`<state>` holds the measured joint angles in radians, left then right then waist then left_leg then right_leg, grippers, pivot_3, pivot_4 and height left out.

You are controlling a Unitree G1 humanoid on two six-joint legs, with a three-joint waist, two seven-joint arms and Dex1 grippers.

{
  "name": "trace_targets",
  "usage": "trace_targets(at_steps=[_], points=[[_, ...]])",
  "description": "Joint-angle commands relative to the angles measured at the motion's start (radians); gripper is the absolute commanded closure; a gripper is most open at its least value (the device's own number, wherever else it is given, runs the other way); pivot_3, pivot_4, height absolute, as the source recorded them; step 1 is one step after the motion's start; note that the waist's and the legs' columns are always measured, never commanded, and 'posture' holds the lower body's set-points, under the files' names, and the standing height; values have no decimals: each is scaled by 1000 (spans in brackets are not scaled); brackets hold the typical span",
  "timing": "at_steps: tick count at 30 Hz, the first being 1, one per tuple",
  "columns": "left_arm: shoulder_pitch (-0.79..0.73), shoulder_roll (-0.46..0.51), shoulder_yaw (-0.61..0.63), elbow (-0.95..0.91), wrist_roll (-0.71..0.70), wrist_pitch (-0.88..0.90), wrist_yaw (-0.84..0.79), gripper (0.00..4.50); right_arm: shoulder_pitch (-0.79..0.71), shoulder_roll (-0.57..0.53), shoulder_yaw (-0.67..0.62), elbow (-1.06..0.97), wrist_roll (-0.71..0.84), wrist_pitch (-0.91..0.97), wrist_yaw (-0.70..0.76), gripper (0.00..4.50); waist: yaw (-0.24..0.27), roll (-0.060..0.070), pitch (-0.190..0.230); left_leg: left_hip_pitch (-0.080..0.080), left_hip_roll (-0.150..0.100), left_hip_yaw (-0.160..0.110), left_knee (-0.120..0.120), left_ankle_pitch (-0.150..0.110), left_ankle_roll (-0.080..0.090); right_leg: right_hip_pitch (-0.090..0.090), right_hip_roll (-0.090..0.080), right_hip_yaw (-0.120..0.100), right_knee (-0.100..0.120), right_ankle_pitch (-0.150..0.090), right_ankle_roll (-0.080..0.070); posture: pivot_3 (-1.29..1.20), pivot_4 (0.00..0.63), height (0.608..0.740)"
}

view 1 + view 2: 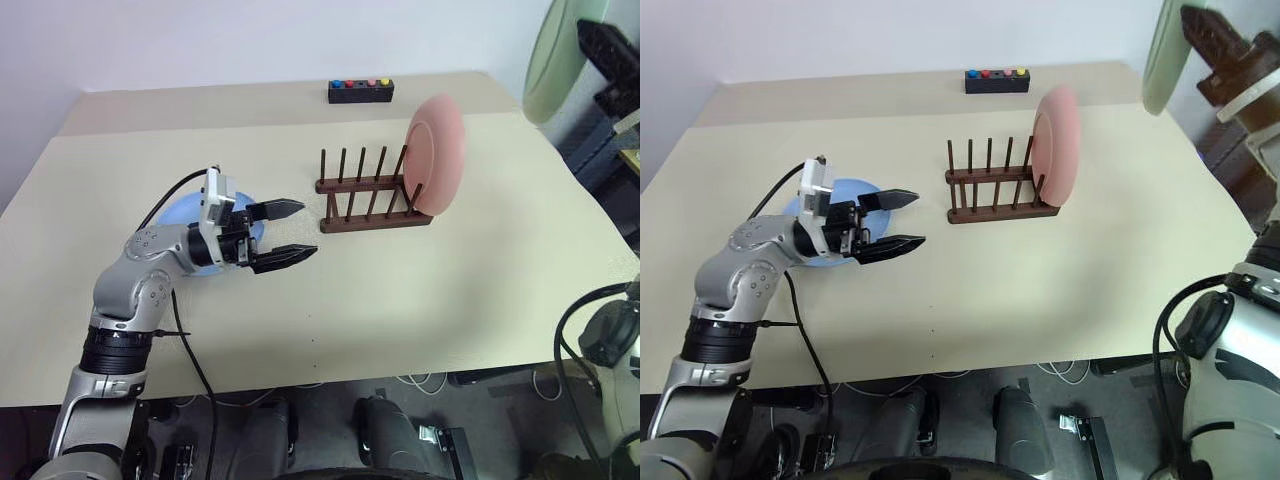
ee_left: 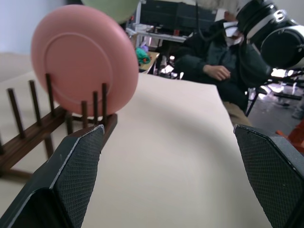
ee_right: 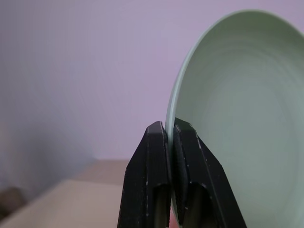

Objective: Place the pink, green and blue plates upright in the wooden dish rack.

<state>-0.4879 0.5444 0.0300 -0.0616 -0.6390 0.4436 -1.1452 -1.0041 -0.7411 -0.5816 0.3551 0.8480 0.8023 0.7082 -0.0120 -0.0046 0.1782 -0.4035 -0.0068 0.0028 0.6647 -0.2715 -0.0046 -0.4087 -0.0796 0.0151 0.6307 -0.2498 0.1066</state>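
A wide beige table (image 1: 430,300) is seen from above, set against a pale wall. Near its middle, toward the right, the dish rack (image 1: 370,190) is placed, its two dark rails each carrying a row of thin upright pegs. The pink plate (image 1: 437,153) is stood upright on edge in the slot at the rack's right end, leaning slightly against the pegs; the remaining slots to its left are unfilled. The green plate (image 1: 1165,50) is held high in the air beyond the table's right edge, well apart from the rack, and is turned on edge. It is pinched at its rim by the right gripper (image 3: 170,137), whose two black fingers are pressed tight together on either side of the rim. The blue plate (image 1: 840,200) is laid flat on the table to the left of the rack and is largely hidden behind the left arm. The left gripper (image 1: 285,235) is held level above the table just beside the blue plate, pointed toward the rack, its fingers spread wide with nothing between them. At the table's far edge a small black box (image 1: 361,91) with coloured buttons is set. A seated person (image 2: 223,66) is glimpsed past the table in the left wrist view.
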Motion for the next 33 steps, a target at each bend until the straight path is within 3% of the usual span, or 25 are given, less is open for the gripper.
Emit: trace_targets(at_steps=[1,9,15,24,33], points=[[-13,11,33,-14,-5,-21,-1,0,-86,19,-68,-74,148,66,-63,4453,0,0,0,0,0,0,0,0,0,0,0,0,0,0,0,0,150,740],[-12,32,48,-12,-2,-26,-16,0,-130,59,-119,-59,398,228,-141,4453,-1,0,0,-4,0,-1,0,0,0,-3,-1,-1,0,0,0,0,150,740],[-18,59,61,11,-5,-31,-39,0,-73,105,-94,-110,507,300,-163,4453,-2,0,0,-3,0,-1,0,0,0,-3,0,-1,0,0,0,0,150,740],[-15,63,58,1,-18,-22,-52,0,54,188,22,-170,485,292,-138,4453,-2,0,0,-4,0,-1,0,0,0,-3,0,-1,0,0,0,0,150,740],[-14,76,62,3,-16,-26,-65,0,91,224,88,-165,427,232,-122,4453,-2,0,0,-4,0,-1,0,0,0,-4,0,-1,0,0,0,0,150,740]])
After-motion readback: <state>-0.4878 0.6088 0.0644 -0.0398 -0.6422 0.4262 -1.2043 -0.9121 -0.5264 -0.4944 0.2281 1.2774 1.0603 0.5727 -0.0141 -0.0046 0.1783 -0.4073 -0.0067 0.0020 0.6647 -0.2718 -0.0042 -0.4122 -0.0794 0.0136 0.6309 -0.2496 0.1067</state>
